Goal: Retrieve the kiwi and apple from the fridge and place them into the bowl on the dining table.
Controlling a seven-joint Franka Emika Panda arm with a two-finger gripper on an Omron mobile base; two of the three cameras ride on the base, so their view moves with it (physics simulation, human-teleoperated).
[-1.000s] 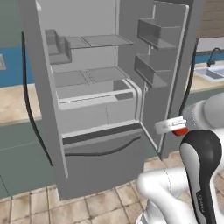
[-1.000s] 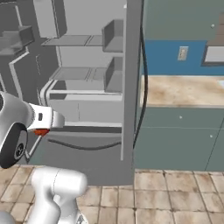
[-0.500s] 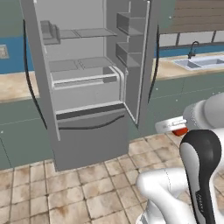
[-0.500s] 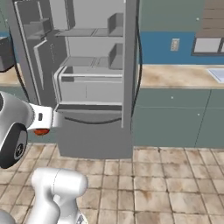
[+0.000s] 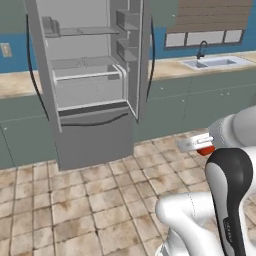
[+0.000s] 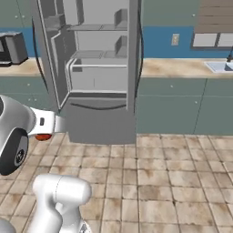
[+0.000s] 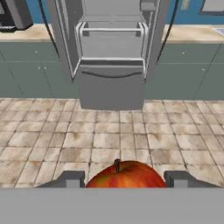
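In the hand view the red-orange apple sits between my gripper's two fingers, which are shut on it. From the base views a sliver of the apple shows under the hand, held above the tiled floor. The fridge stands some way ahead with both upper doors open and grey shelves showing. The kiwi, the bowl and the dining table are out of view.
Teal base cabinets with a beige counter run along the wall either side of the fridge. A sink with a tap lies at the right, a dark appliance at the left. Tiled floor spreads between me and the fridge.
The whole picture has shifted: the base has backed away from the fridge, which now looks smaller and farther. The apple stays in the gripper's hold.
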